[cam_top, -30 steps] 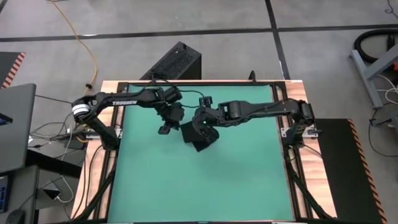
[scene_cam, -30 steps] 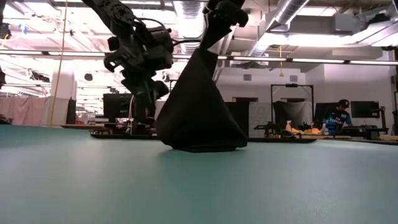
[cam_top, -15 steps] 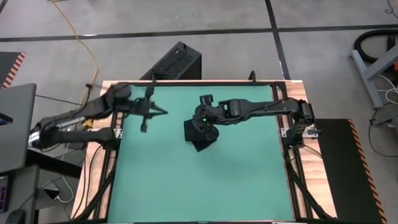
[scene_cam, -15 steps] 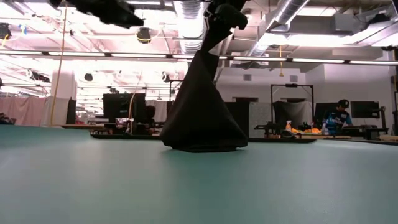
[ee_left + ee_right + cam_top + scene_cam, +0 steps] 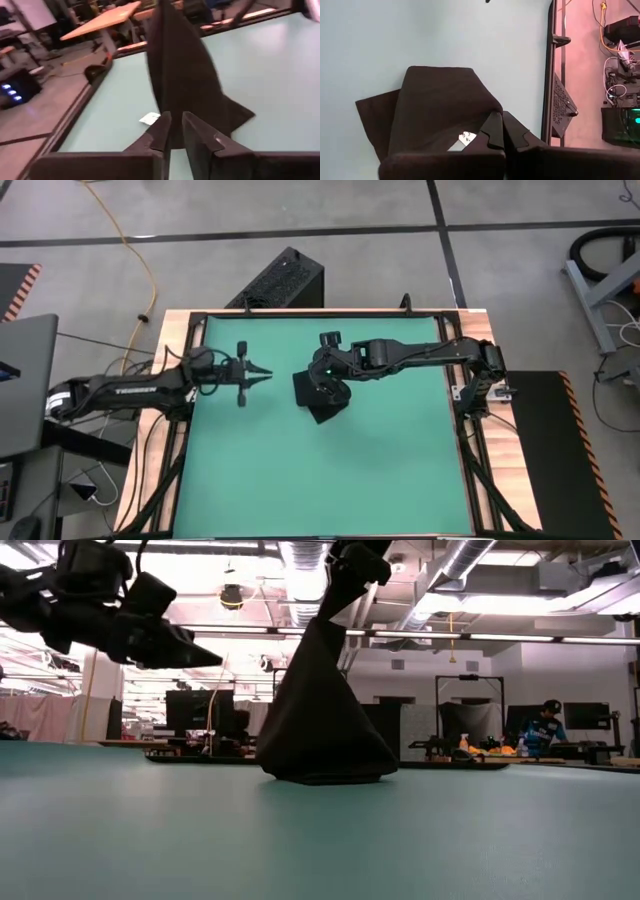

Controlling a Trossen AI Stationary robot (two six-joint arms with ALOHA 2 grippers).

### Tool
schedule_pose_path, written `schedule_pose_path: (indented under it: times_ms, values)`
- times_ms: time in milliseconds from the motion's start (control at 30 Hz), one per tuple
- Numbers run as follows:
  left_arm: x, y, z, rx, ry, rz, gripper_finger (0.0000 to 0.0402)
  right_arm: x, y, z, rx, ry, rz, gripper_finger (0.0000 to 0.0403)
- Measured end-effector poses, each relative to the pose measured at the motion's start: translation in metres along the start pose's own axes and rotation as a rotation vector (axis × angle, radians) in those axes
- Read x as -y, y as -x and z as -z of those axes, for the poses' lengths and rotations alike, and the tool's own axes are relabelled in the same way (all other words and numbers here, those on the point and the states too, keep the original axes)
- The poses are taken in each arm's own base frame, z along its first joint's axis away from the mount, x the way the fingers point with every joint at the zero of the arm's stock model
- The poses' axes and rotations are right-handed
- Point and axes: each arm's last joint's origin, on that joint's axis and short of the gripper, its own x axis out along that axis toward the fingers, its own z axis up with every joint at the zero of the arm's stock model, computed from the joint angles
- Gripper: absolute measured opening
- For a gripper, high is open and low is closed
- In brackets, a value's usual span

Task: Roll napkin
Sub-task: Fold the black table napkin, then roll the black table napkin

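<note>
My right gripper (image 5: 322, 372) is clamped on the plain black soft cloth napkin (image 5: 322, 720), lifting its peak off the green worktop (image 5: 300, 470); my left gripper (image 5: 266, 376), nearly closed, holds nothing nearby.

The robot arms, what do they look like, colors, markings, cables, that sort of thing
Both arms are dark, nearly black, jointed and slender. The left arm carries white lettering along its link; thin black cables trail beside it. The right arm shows a small green light near its wrist. The left gripper and the right gripper each end in two dark, tapered, angular fingers.
</note>
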Motion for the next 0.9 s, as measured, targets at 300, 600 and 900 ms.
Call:
schedule_pose_path:
  times_ms: [300, 600, 900]
  values:
    - [0.002, -0.017, 0.013, -0.083, -0.013, 0.122, 0.0143, 0.0, 0.0, -0.002, 0.025, 0.01, -0.024, 0.0002]
    - [-0.012, -0.047, 0.016, -0.163, -0.072, 0.108, 0.0197, 0.0, 0.0, -0.005, 0.075, 0.02, -0.056, 0.0002]
    - [-0.033, -0.079, 0.034, -0.239, 0.056, 0.17, 0.0199, -0.001, 0.0, -0.005, 0.075, 0.021, -0.056, 0.0002]
